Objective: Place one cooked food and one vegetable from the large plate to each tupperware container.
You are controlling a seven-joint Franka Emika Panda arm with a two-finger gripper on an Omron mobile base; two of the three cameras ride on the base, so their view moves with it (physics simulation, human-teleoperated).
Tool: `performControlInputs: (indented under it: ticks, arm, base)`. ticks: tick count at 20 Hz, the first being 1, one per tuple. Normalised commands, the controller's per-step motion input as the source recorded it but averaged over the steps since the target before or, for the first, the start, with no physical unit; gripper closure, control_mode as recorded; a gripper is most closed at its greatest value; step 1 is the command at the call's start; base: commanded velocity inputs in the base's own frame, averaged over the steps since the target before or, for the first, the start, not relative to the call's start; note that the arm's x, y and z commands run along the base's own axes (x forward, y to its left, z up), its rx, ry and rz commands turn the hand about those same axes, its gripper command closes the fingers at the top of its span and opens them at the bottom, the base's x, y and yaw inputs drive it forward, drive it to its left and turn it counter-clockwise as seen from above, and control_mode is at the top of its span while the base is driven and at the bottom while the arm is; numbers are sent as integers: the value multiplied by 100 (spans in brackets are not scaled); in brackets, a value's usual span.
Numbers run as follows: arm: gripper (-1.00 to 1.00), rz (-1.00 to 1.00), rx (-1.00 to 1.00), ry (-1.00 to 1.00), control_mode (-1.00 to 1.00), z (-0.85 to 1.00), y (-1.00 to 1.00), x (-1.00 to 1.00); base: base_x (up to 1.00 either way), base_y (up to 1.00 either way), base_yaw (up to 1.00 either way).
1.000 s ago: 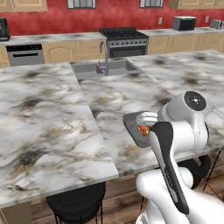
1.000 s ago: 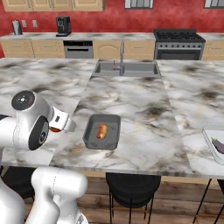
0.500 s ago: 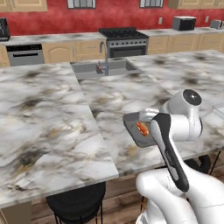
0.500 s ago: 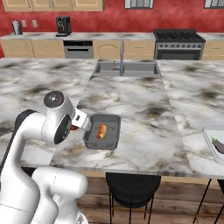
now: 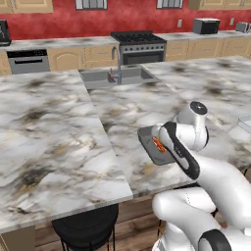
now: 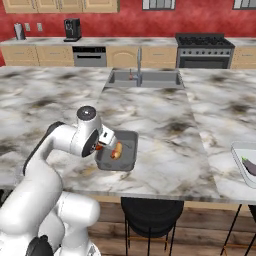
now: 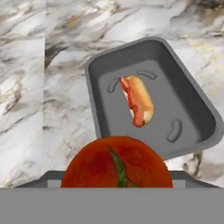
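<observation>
My gripper (image 6: 100,145) is shut on a red tomato (image 7: 118,164), which hides the fingertips in the hand view. It hangs just over the near left rim of the darker tupperware container (image 7: 188,100) (image 6: 131,150) (image 5: 147,139). A hot dog (image 7: 138,101) (image 6: 116,150) lies along the middle of that tray. The light grey tupperware container (image 6: 235,152) sits at the counter's far right with a dark vegetable (image 6: 249,165) in it. The large plate is out of view.
The trays stand on a marble island whose front edge runs close below the dark tray. A sink with a faucet (image 6: 142,77) (image 5: 117,76) is set in the island behind it. A black stool (image 6: 150,215) stands under the counter's front.
The arm has swung toward the dark tray with the tomato in its grip, from well left of it to over its near rim. The hot dog and trays have not moved.
</observation>
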Motion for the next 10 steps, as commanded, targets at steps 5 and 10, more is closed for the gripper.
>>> performControlInputs:
  ticks: [5,10]
  arm:
    - [100,3,0,14,-100,-42,-12,76]
    - [100,2,0,11,-100,-35,0,55]
  base:
    - [0,0,0]
    - [0,0,0]
